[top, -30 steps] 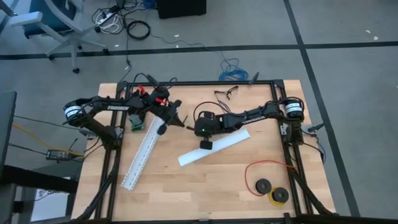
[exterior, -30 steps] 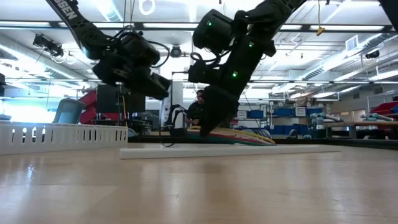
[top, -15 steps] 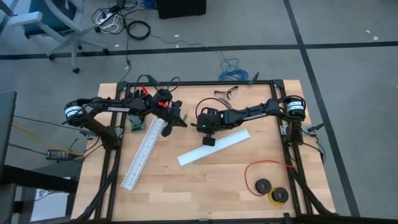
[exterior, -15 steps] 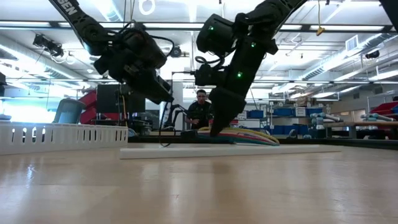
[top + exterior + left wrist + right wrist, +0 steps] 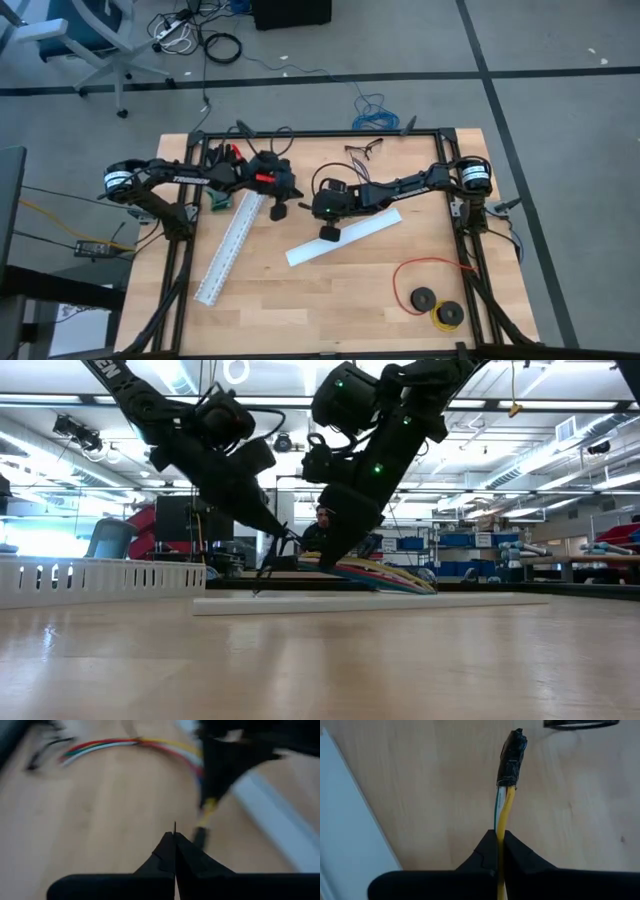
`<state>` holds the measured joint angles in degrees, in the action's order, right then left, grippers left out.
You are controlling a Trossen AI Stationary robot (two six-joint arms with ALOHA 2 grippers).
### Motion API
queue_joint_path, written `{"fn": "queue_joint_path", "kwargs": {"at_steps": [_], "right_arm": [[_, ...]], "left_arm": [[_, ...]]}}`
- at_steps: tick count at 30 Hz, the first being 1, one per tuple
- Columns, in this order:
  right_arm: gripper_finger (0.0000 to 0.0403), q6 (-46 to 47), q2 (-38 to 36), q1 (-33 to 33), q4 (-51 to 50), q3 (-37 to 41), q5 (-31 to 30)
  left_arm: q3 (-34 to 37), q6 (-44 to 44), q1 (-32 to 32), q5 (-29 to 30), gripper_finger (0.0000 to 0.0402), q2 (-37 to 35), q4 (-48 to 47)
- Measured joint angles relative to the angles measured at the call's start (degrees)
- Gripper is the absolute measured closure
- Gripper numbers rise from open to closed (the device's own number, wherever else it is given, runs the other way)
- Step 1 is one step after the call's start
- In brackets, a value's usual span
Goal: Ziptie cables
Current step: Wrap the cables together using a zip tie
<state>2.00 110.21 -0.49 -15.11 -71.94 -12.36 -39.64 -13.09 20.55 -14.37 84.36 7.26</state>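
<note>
- Looking from the left, you see a long white slotted channel [image 5: 232, 247] lying on the table [image 5: 300, 300].
- Your left gripper [image 5: 279, 211] hangs just past that channel's far end. Its fingers are pressed tight together, and a thin black tip sticks up between them. You cannot tell if that is a ziptie.
- Your right gripper [image 5: 498, 836] sits near the middle of the table. It is clenched on the cables [image 5: 504, 802], close to the small dark plug [image 5: 512, 757].
- The rest of the cables [image 5: 125, 743] curve away across the wood.
- A dark tie shows around the cables farther along. You probably have part of the tying left to do.
</note>
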Motion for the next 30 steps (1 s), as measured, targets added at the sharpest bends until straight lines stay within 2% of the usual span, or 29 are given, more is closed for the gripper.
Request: {"fn": "queue_joint_path", "kwargs": {"at_steps": [3, 8, 13, 21, 26, 30], "right_arm": [[0.0402, -4.1, 0.0, -0.4, 0.0, 0.0, 0.6], [0.0402, -8.8, 0.0, -2.0, -0.1, 0.0, 5.2], [0.0402, -5.1, 0.0, -2.4, -1.5, 1.2, 6.4], [0.0402, 1.4, 0.0, -0.2, 1.5, 5.5, 4.2], [0.0402, 4.4, -0.1, 0.9, 11.0, 5.9, 2.2], [0.0402, 5.9, -0.1, 0.9, 18.9, 5.9, 2.0]], "left_arm": [[0.0, 3.1, -1.4, 7.6, 0.0401, 0.0, 1.5], [0.8, 7.7, -5.2, 19.2, 0.0401, 0.0, 8.1], [2.4, 13.4, -8.8, 29.8, 0.0401, 0.0, 15.5], [2.4, 24.3, -12.1, 40.7, 0.0401, 0.0, 13.5], [2.4, 29.0, -14.9, 54.7, 0.0401, 0.0, 15.4], [2.4, 30.4, -17.0, 60.2, 0.0401, 0.0, 19.8]]}}
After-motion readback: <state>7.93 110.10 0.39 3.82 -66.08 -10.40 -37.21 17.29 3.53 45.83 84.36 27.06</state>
